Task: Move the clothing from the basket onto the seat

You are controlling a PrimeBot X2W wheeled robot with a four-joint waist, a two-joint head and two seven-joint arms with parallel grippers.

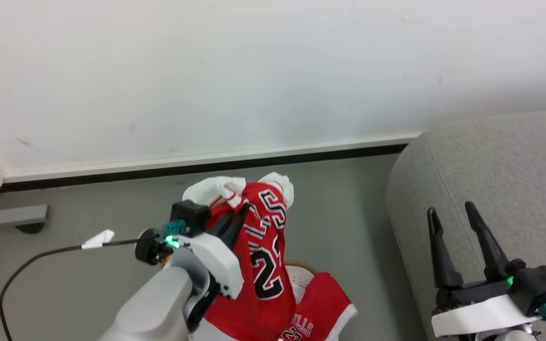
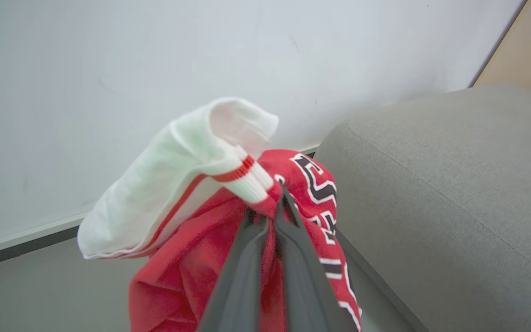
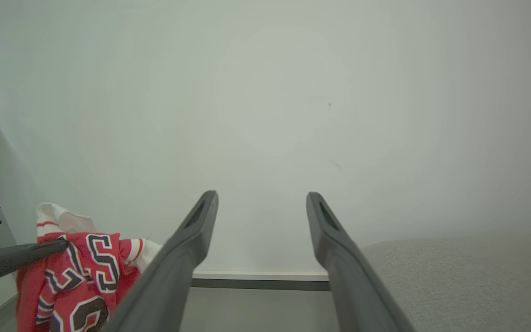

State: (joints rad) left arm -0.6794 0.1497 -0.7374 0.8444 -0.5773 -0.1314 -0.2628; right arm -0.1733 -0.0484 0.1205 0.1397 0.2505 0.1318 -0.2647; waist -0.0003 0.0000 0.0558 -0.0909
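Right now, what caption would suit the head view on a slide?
Left gripper holds the red jersey up over the basket, beside the grey sofa; right gripper hangs open.

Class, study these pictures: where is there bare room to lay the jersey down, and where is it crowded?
Free: the sofa fabric, from its rounded left edge past the open right gripper; also the floor strip between sofa and hanging jersey. Crowded: over the basket, with shorts and left gripper.
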